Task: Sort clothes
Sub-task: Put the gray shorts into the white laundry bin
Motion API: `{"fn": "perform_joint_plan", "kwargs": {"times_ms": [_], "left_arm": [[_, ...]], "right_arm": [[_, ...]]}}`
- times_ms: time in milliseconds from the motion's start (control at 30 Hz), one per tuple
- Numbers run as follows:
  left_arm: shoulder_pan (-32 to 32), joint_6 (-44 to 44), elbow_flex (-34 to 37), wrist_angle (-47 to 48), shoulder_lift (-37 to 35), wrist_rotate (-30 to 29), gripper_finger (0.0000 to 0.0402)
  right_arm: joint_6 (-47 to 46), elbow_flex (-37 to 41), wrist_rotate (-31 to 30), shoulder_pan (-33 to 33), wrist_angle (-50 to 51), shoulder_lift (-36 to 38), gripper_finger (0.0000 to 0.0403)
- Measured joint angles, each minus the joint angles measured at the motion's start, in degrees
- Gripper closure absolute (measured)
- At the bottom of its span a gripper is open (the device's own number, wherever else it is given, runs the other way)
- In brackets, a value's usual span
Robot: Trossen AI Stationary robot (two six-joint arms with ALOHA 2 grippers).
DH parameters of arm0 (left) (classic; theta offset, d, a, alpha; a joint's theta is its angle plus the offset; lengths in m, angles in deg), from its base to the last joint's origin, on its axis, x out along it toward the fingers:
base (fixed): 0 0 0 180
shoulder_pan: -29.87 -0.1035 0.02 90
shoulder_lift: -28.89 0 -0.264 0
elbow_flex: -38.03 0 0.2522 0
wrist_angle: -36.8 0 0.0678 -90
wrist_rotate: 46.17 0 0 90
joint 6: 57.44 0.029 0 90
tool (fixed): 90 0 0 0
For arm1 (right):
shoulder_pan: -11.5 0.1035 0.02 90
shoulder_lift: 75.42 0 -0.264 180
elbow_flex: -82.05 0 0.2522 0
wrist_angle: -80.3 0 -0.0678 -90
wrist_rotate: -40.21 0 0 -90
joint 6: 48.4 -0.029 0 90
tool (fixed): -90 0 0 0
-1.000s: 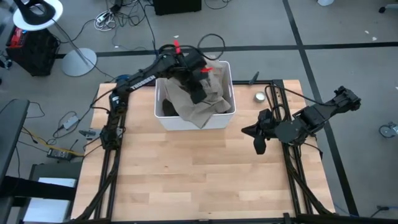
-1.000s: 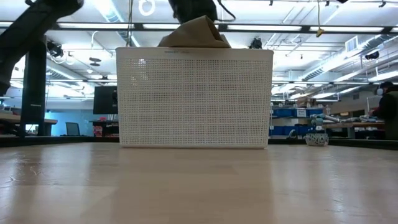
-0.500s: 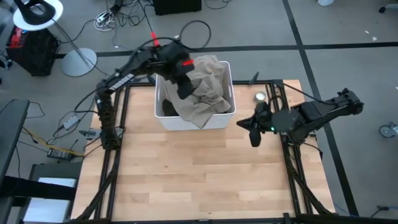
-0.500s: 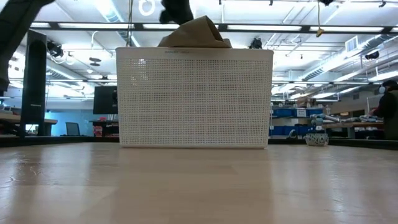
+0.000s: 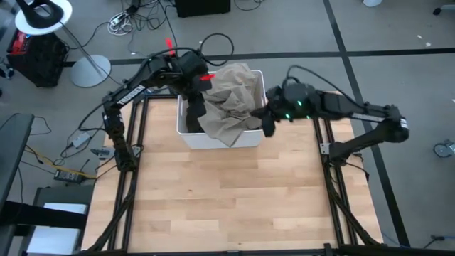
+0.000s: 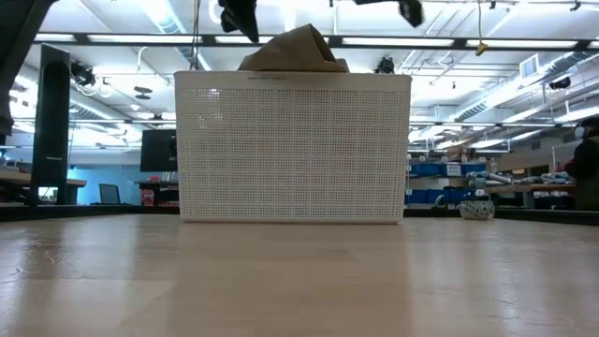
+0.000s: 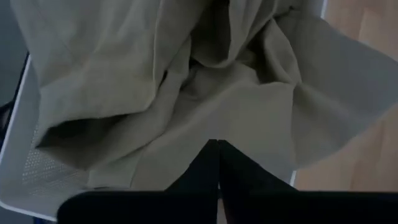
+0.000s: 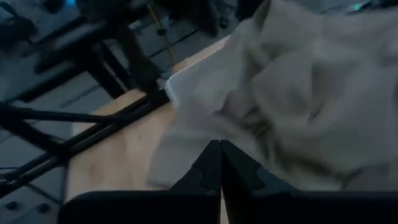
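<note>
Dark arms w/ black cables, red tags, green LED.

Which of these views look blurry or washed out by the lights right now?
Right wrist view: soft, smeared blur over the beige garment and the bin corner. Left wrist view: mildly soft, folds readable. Low view: bright ceiling lights behind the bin, arms are dark silhouettes. High view: evenly lit, sharpest.
</note>
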Motion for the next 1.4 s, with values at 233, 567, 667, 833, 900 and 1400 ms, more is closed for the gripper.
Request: {"fn": "perform_joint_plan", "kwargs": {"times_ms": [233,567,667,833,900,1400], "left_arm": [[0.0,2.72,9.54,-3.77,-6.42,1.12,0.0399],[-3.03,2.68,39.6,-28.69,-17.65,3.51,0.0401],[-4.54,2.07,46.4,-33.95,-17.61,3.77,0.0401],[-8.35,-2.74,57.27,-43.31,-17.33,9.38,0.0401],[-9.64,-4.66,60.85,-47.75,-17.53,12.2,0.0401],[-10.94,-12.72,63.85,-47.19,-19.58,16.21,0.0401]], "right_arm": [[7.42,-16.54,6.34,-9.89,9.1,-13.06,0.0403],[8.89,-22.21,16.33,-17.62,10.65,-25.42,0.0403],[9.2,-22.21,17.99,-18.27,11.39,-29.93,0.0403],[8.06,-22.23,19.67,-18.6,14.55,-37.69,0.0403],[7.67,-22.38,20.71,-18.68,15.98,-40.33,0.0403],[4.96,-21.96,22.35,-18.64,16.43,-42.09,0.0403]]}}
